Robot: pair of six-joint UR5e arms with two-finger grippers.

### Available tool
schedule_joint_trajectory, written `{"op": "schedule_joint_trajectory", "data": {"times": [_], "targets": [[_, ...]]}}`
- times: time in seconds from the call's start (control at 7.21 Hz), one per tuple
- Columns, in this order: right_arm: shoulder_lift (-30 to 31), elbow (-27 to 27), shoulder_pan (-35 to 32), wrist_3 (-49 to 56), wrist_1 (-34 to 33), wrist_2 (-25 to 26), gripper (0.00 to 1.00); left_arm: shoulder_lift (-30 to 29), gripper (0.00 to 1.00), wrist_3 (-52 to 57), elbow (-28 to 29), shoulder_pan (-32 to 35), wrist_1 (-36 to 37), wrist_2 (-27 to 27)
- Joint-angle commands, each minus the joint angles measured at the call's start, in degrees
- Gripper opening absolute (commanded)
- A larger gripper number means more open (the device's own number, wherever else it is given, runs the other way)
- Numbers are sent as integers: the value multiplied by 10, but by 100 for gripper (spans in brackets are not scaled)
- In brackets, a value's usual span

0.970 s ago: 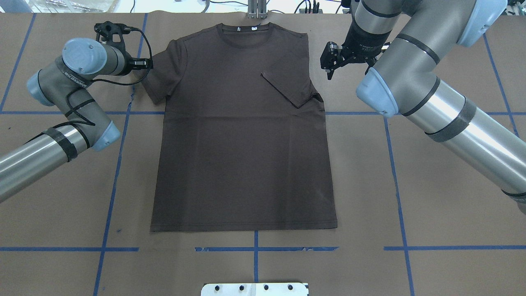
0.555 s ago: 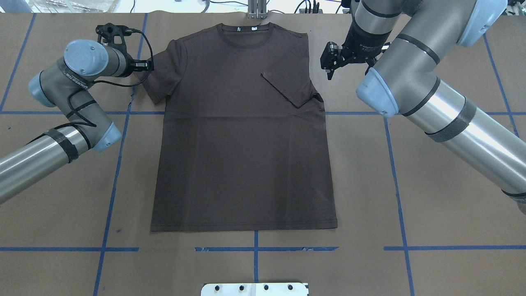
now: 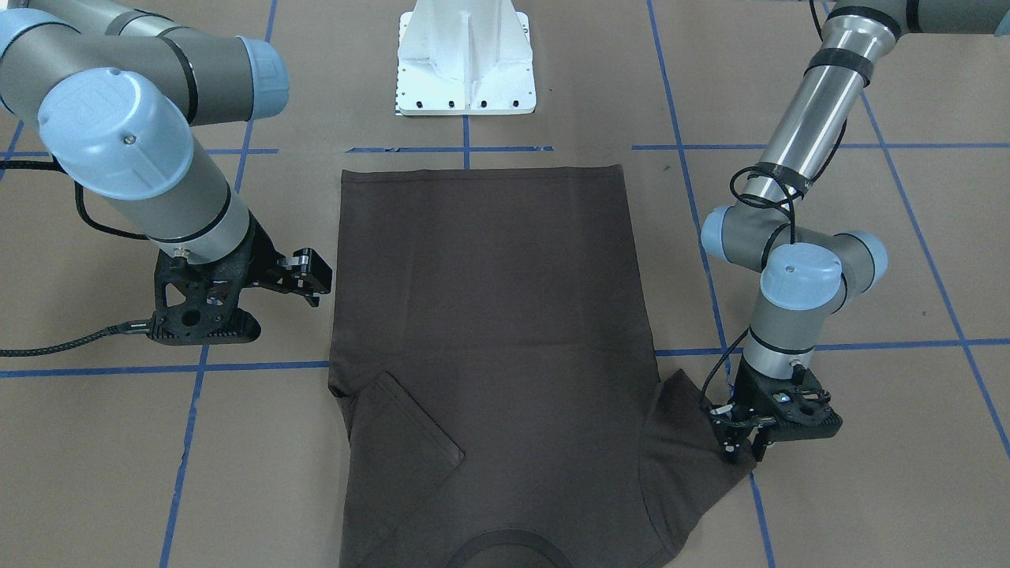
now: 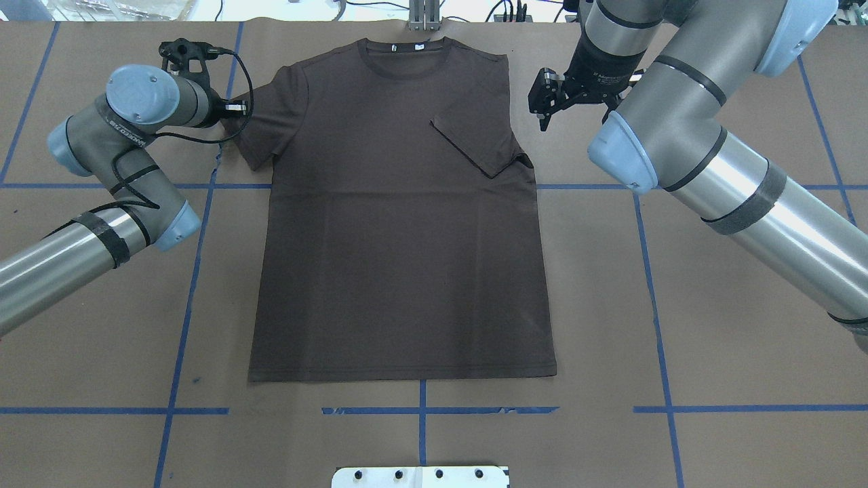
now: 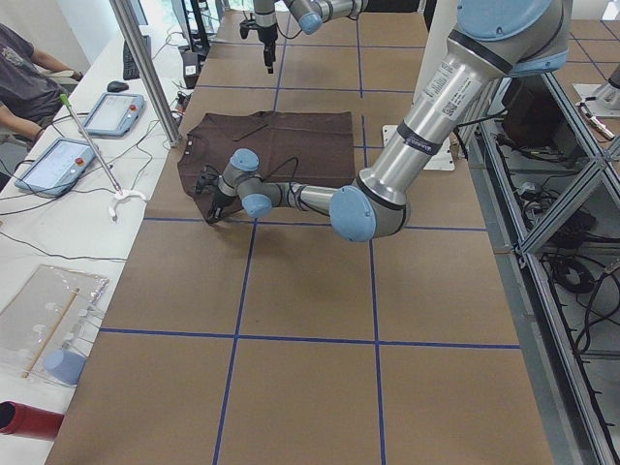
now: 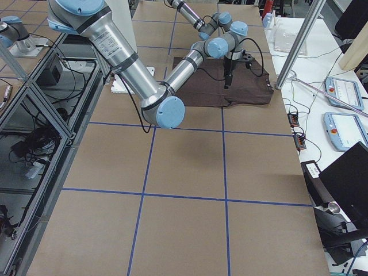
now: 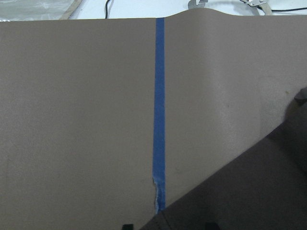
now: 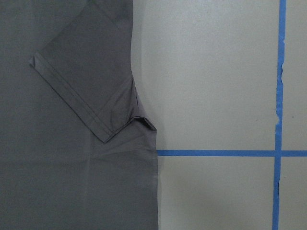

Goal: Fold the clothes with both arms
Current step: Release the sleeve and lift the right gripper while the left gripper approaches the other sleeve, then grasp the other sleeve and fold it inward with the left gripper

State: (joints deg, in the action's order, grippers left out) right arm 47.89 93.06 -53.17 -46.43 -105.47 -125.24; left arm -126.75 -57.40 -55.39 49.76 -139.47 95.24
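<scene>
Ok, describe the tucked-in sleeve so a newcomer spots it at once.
On the brown paper-covered table lies a flat dark brown-grey short-sleeved T-shirt. Its sleeve on the robot's right is folded diagonally inward over the chest, whereas the other sleeve spreads outward onto the table.

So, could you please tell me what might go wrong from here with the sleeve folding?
1. The left gripper is closing right at the hem of the flat left sleeve; a shallow bite may slip off, or catch the brown table cover too.
2. The folded right sleeve lies loose on the T-shirt; any drag on the cloth could unfold it, and the right gripper hovers beside it, not holding it down.
</scene>
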Motion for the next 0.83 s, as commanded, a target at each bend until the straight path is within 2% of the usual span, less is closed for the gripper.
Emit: {"op": "schedule_joint_trajectory", "data": {"times": [0.0,0.14,0.28,0.42,0.55,0.69], "targets": [[1,3,1,-2,0,0,100,-2,0,-7,-3,0,1,4],[2,3,0,-2,1,0,100,-15,0,-8,-8,1,11,15],[3,3,0,-1,0,0,100,-20,0,-21,-31,3,43,52],[3,3,0,-1,1,-1,100,-23,0,-24,-69,3,90,55],[4,3,0,0,1,-1,100,-42,0,-37,-100,3,149,63],[4,2,0,2,1,-1,100,-86,0,-99,-103,3,177,73]]}}
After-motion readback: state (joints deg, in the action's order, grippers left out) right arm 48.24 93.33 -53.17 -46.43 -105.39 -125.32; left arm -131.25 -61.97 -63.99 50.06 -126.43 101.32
